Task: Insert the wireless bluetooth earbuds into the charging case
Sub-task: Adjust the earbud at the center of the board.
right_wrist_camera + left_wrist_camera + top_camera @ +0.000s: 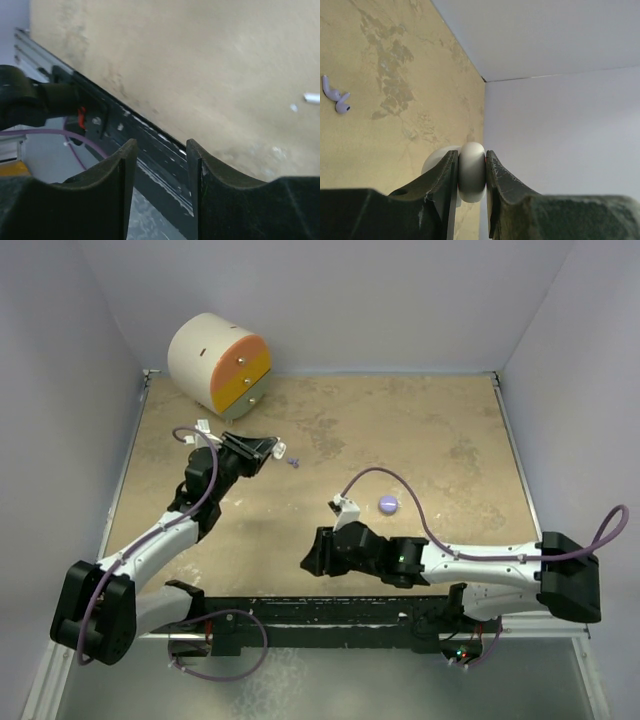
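Note:
My left gripper (268, 450) is shut on a round white charging case (472, 172), held on edge above the table; its white lid (434, 159) shows behind the left finger. Two tiny purple earbuds lie on the tan table just right of that gripper in the top view (293, 462). Small white bits (203, 427) lie near the left arm's wrist; I cannot tell if they are earbuds. My right gripper (310, 558) is open and empty, low near the table's front edge (161, 150). A lilac puck (388, 504) lies behind the right arm.
A big cream cylinder with an orange and yellow face (220, 365) stands at the back left corner. Grey walls enclose the table on three sides. A black rail (150, 135) runs along the front edge. Two white specks (311, 98) lie on the table.

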You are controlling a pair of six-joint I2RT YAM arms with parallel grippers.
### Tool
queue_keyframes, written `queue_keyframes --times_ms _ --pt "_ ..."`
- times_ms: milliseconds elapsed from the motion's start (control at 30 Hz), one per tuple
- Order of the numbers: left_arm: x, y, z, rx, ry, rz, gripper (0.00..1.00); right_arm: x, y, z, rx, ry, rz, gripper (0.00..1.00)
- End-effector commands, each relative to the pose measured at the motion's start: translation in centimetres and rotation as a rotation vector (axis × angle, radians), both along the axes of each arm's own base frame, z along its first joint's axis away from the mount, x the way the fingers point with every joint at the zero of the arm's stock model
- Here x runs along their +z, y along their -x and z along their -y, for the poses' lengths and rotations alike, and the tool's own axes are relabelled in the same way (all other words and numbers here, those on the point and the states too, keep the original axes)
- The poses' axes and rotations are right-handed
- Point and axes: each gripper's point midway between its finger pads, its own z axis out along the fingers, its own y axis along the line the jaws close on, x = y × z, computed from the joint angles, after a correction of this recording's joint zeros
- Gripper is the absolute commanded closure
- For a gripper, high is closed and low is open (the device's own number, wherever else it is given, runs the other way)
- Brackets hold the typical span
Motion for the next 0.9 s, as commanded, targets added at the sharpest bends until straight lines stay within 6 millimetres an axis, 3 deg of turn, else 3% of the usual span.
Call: queue_keyframes --times_ms 0,200,333,433,567,733,867 --pt "1.1 1.1 0.4 -0.01 -0.006 0.032 1.0 -2.4 1.2 2.5 -0.119 -0.001 -0.14 0.49" --pt "1.5 1.4 0.8 -0.027 -0.023 0.038 1.0 -3.2 1.3 5.1 -0.212 -0.045 -0.178 0.43" --pt "1.6 1.3 1.0 -0.036 -0.027 0.036 1.0 -4.8 1.6 5.9 -0.24 -0.014 -0.215 0.41" --pt "1.4 1.2 1.0 -0.037 -0.026 0.033 1.0 -5.4 2.2 6.0 -0.229 0.0 -0.254 0.4" --pt "1.8 1.0 1.2 -0.041 -0.013 0.046 1.0 -5.7 1.7 6.7 -0.282 0.013 -0.255 0.3" --pt "2.1 0.7 1.5 -0.052 -0.015 0.05 1.0 -5.7 1.0 7.6 -0.337 -0.002 -0.261 0.24" --pt "2.1 0.2 2.0 -0.067 -0.014 0.05 1.0 -5.5 0.2 7.3 -0.364 -0.005 -0.253 0.22"
